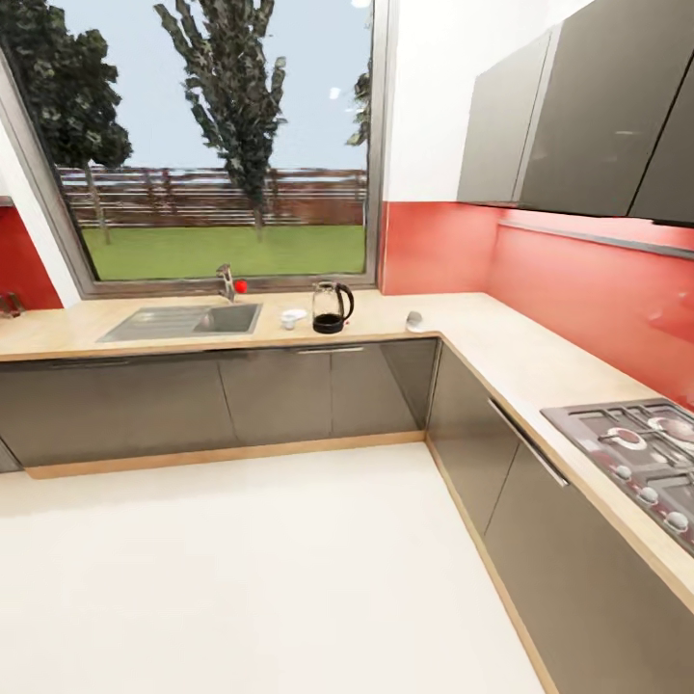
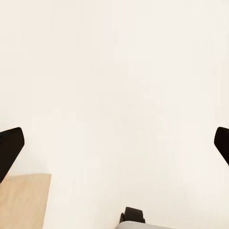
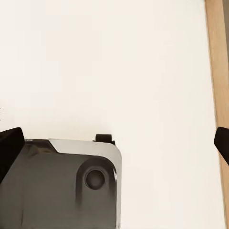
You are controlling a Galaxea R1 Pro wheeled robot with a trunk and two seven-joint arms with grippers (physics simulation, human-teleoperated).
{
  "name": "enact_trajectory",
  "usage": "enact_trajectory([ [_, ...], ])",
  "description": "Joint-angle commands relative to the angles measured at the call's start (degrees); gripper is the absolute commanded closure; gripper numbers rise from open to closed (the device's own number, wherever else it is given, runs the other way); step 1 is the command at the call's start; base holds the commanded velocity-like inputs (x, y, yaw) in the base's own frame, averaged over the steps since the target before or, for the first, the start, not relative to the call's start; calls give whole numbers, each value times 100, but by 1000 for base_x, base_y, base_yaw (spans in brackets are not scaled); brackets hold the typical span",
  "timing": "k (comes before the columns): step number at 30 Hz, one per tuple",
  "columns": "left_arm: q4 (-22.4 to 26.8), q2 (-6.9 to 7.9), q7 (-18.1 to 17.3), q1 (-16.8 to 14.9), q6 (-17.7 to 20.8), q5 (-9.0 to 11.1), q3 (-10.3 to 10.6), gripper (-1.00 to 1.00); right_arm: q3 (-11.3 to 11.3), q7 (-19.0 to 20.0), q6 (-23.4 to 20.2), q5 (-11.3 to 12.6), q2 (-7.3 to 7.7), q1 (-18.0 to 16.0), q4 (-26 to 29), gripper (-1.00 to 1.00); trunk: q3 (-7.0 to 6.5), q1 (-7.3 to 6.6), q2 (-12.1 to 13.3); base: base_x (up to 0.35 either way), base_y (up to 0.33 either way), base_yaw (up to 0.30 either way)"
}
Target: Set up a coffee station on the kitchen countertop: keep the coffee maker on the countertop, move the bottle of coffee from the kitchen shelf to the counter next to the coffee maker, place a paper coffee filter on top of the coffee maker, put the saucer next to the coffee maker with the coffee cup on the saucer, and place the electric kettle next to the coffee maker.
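Left tool (image 2: 114, 143): fingertips stand wide apart over bare pale floor (image 2: 114, 71), released, nothing between them.
Right tool (image 3: 114, 140): likewise spread and empty, hanging above the floor and the robot's dark base (image 3: 62, 186).
Nearer arm: cannot tell; both tools point down at the floor, well short of the surface.
Key relation: the task's things lie ahead and across the open floor, on the far run of the surface (image 1: 482, 328) under the window (image 1: 222, 145); my judgement is that the base must drive forward before either arm can reach.
Electric kettle (image 1: 331, 307): upright on the surface, just right of the sink (image 1: 183, 321), handle toward the corner.
Small white dish or cup (image 1: 292, 317): just left of the kettle; too small to tell which.
Small grey object (image 1: 414, 319): nearer the corner, unidentifiable.
Hob (image 1: 641, 453): on the right-hand run, well apart from the kettle.
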State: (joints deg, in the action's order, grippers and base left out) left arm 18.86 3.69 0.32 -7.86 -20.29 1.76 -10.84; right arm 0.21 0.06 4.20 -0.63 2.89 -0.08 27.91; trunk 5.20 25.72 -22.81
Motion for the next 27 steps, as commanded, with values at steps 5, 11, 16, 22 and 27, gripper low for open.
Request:
enact_trajectory([
  [5,-5,0,3,-5,-19,18,3,-100,5,3,11,-7,1,-1,4,-100,11,7,-10,321,170,0],
  [11,-9,0,1,-5,-19,18,3,-100,0,-7,4,-7,1,-1,-15,-100,11,7,-10,318,156,0],
  [16,-13,0,-3,-5,-13,18,8,-100,3,-12,-13,-4,1,-1,-356,-100,11,7,-10,318,141,0],
  [22,-12,-21,-7,-5,-4,6,57,-100,-13,-29,-24,7,-2,-1,-1265,-100,11,7,-10,318,49,0],
  [27,-2,-18,-13,-12,0,-10,58,-100,-12,-19,-40,9,-37,-1,-1512,-100,11,7,-10,318,-43,0],
])
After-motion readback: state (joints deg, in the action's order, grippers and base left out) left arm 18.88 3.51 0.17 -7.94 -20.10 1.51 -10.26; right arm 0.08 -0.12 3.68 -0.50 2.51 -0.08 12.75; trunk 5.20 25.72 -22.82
